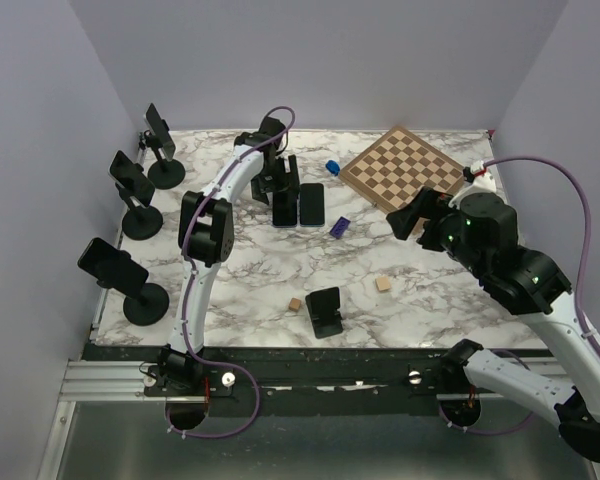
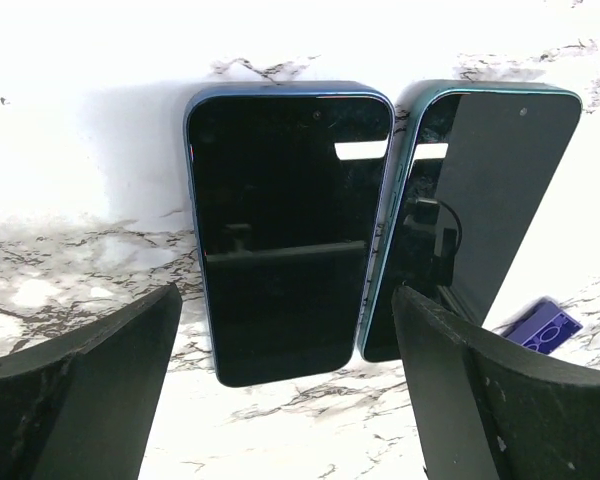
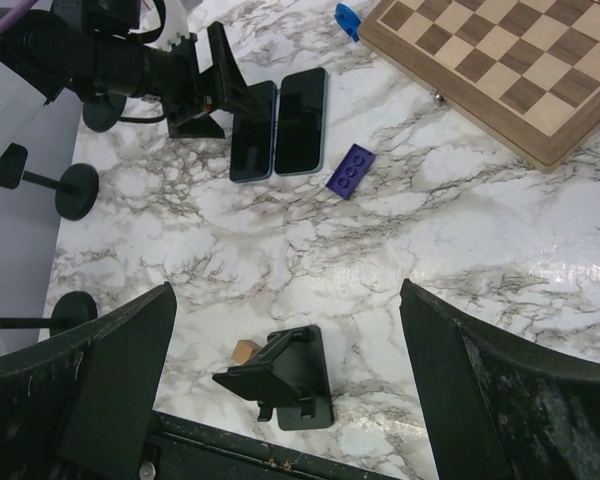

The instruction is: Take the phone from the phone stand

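Note:
Two dark phones lie flat side by side on the marble table, a blue-edged phone (image 2: 285, 230) (image 1: 285, 207) and a teal-edged phone (image 2: 460, 200) (image 1: 311, 205). My left gripper (image 2: 288, 290) (image 1: 280, 185) hovers over the blue-edged one, open, with nothing between its fingers (image 2: 90, 390). A small black folding phone stand (image 1: 325, 312) (image 3: 285, 380) sits empty near the front edge. Three round-base pole stands (image 1: 145, 303) along the left wall each carry an empty black holder plate. My right gripper (image 3: 285, 290) (image 1: 412, 212) hangs open, high over the table's right side.
A chessboard (image 1: 398, 170) lies at the back right, with a small blue object (image 1: 332, 166) beside it. A purple brick (image 1: 341, 226) (image 2: 540, 328) lies right of the phones. Two small wooden cubes (image 1: 383, 284) (image 1: 295, 304) sit near the folding stand.

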Robot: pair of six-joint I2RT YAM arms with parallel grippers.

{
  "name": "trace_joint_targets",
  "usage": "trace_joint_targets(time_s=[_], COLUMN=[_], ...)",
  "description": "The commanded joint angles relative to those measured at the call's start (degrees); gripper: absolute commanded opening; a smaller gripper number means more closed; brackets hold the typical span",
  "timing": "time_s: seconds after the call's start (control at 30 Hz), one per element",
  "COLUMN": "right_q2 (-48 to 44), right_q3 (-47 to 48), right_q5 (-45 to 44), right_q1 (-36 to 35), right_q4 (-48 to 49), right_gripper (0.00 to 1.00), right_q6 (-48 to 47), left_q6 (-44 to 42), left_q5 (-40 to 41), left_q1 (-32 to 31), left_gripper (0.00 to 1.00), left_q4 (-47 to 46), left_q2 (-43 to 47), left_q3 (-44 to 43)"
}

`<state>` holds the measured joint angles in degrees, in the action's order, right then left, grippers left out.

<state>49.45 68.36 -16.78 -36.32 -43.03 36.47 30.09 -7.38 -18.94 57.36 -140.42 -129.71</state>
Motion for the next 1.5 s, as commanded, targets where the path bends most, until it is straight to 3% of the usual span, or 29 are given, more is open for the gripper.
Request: trace_joint_targets(time_s=[0.0,0.2,0.4,0.67,0.9,1.07,1.23,1.33,1.47], right_q2=[-0.8,-0.6,2.7,7.9,13.4,17.4,25.7,28.9,28.4], right_q3=[1.6,0.8,0.4,-4.2,-6.3,-7.8,-4.3,-3.0,-5.5], right_q5=[0.9,0.1,-1.7,4.3,2.9,-7.5,-27.0,-29.0,-20.4], right_q1=[-0.1,-0.2,-0.2,-0.2,-0.2,-0.2,0.3,5.3,21.3], right_q4=[-1.0,-1.4,-2.5,4.4,7.3,9.2,4.2,4.3,8.3], right_gripper=[1.0,1.0,1.0,1.0,1.0,1.0,1.0,1.0,1.0], right_q6=[0.5,-0.7,-1.4,-0.8,0.1,-3.8,-1.1,0.0,-0.4], left_q6=[-0.3,-1.2,-1.4,-2.5,-7.6,-14.3,-15.0,-15.2,-15.9], left_q5=[-1.9,-2.5,-2.3,1.6,5.3,6.9,4.8,3.2,4.6], left_q1=[0.4,0.4,0.2,-1.2,-2.5,-3.6,-5.5,-6.3,-6.5], left_gripper=[0.94,0.96,0.99,0.99,0.99,0.99,0.99,0.99,0.99], left_q4=[0.4,-3.0,-5.9,-16.8,-25.6,-30.2,-30.0,-31.6,-32.3], left_q2=[0.7,7.2,20.7,45.8,63.3,69.8,73.7,77.0,80.2], left_q3=[-0.4,5.0,10.6,31.7,48.1,55.3,55.8,57.6,58.7])
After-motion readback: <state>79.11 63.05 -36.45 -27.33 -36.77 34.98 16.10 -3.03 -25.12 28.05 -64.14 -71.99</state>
